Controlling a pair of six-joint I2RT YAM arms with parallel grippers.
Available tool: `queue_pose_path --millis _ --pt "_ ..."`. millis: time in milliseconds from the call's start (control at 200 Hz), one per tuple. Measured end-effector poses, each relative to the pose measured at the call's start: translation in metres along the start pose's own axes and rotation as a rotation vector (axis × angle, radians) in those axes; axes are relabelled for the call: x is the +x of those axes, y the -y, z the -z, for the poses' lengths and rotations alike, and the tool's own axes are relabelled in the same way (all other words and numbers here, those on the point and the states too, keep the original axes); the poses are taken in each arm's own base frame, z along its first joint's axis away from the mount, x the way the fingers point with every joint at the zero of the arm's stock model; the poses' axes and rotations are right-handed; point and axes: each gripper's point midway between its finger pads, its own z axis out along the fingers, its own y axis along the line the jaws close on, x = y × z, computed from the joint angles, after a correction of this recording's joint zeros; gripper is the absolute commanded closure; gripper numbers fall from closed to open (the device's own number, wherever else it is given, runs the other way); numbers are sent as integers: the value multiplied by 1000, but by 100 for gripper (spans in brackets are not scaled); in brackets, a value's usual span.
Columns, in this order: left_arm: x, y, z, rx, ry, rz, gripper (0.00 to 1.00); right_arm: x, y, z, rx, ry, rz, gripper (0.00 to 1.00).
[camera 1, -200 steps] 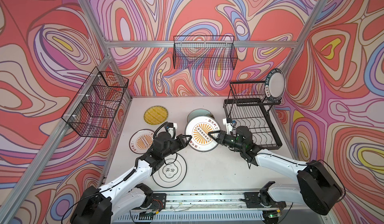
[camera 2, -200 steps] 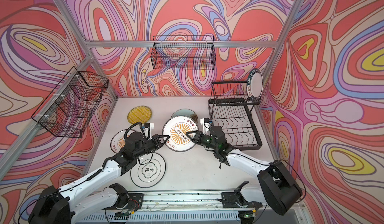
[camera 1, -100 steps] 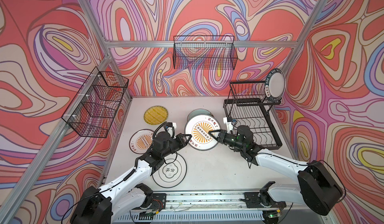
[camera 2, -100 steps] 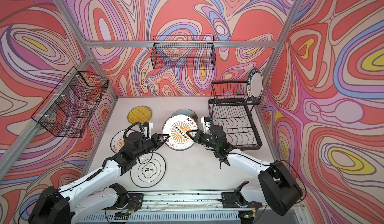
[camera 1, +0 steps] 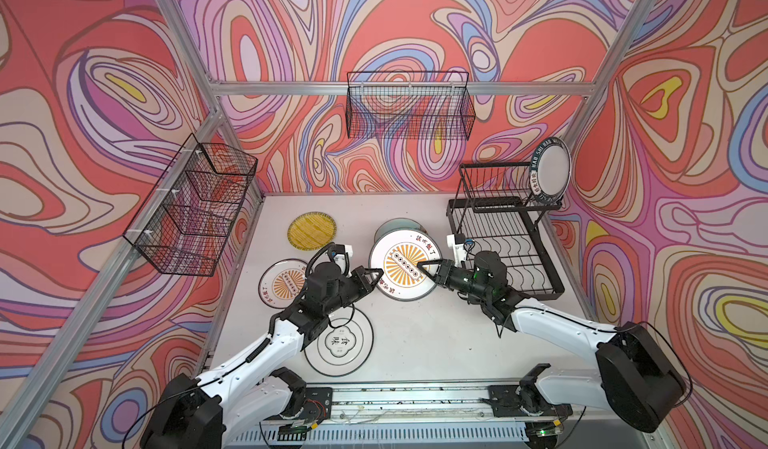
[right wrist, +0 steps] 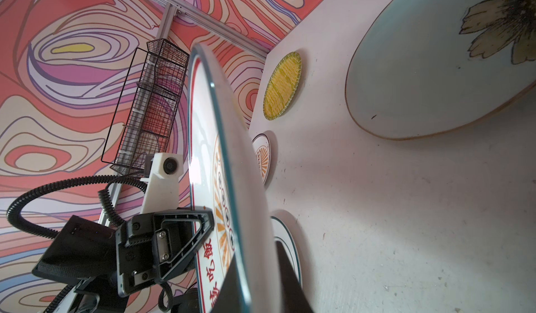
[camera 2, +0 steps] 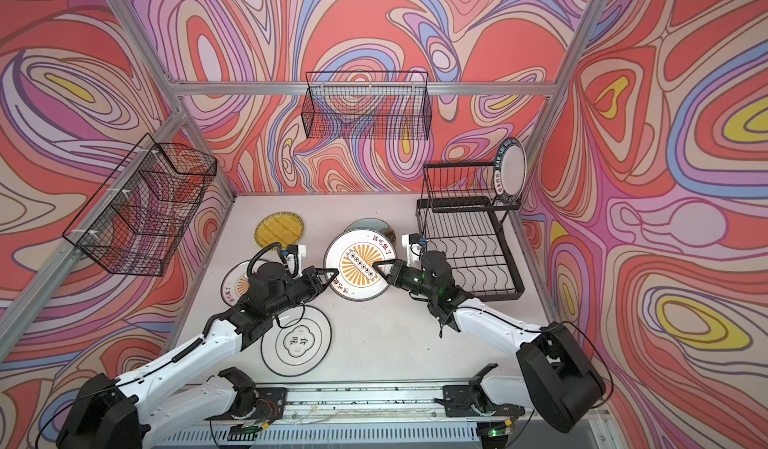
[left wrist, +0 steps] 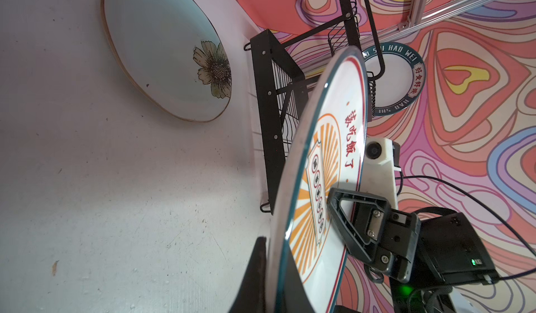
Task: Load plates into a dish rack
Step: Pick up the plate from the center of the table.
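Raised sunburst plate (camera 1: 405,255), rims in left gripper (camera 1: 379,275), right gripper (camera 1: 420,265)

Raised sunburst plate (left wrist: 333,140) glossy; dish rack (left wrist: 268,123) metal wire; tabletop (left wrist: 116,195) matt, scuffed.

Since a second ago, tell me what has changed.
The right gripper closed onto the lifted sunburst plate, opposite the left gripper, which kept its grip. The plate hardly moved. The other plates and the rack stayed put.

Dark-rimmed plate (left wrist: 394,76): rim reads "HAO SHI HAO WEI" + 好食好味. Raised sunburst plate (camera 1: 399,255): red 该吃饭了 on face. White plate (camera 1: 338,341) lying flat: 食味 at ctr.
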Motion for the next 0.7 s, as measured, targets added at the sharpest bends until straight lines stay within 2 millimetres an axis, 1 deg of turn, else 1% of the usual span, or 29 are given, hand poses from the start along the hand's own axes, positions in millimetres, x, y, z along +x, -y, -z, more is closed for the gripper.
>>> queue_pose_path --millis 125,406,696 --pt "3 -7 0 -31 -8 -16 75 1 -5 0 -8 0 19 100" --pt "5 -9 0 -40 -15 -37 63 1 2 3 33 6 26 100" --pt "6 -10 0 -45 -18 -36 59 -2 8 9 80 34 42 100"
